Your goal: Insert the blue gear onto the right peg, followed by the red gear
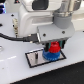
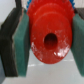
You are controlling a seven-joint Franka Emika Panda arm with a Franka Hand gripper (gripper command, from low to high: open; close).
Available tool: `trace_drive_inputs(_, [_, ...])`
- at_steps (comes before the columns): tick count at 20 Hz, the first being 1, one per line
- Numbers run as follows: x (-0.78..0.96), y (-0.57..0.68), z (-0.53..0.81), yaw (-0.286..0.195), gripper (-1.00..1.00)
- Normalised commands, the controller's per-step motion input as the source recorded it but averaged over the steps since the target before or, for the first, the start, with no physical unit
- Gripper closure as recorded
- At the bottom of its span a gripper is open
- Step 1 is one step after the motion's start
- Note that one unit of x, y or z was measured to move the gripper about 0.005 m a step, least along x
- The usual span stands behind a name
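In the exterior view the blue gear (image 1: 51,55) lies on the grey black-bordered plate (image 1: 33,58), toward the exterior view's right end of it. The red gear (image 1: 53,48) sits directly above the blue gear, held between the fingers of my gripper (image 1: 52,46). In the wrist view the red gear (image 2: 49,36) fills the picture, its dark centre hole plain to see, with a green pad (image 2: 21,42) pressed on its side. The gripper is shut on the red gear. The right peg is hidden under the gears.
The plate lies on a white table (image 1: 15,72). A black cable (image 1: 15,36) runs from the exterior view's left to the arm's wrist. The arm's white body (image 1: 35,17) fills the upper part of that view.
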Motion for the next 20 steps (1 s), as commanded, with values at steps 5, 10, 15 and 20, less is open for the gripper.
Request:
trace_drive_inputs(5, [-0.01,0.05,0.1,0.0,1.0])
trace_drive_inputs(10, [0.09,-0.01,0.17,0.0,1.0])
trace_drive_inputs(15, [0.18,-0.08,0.11,0.0,1.0])
trace_drive_inputs(20, [0.14,-0.08,0.07,0.0,1.0])
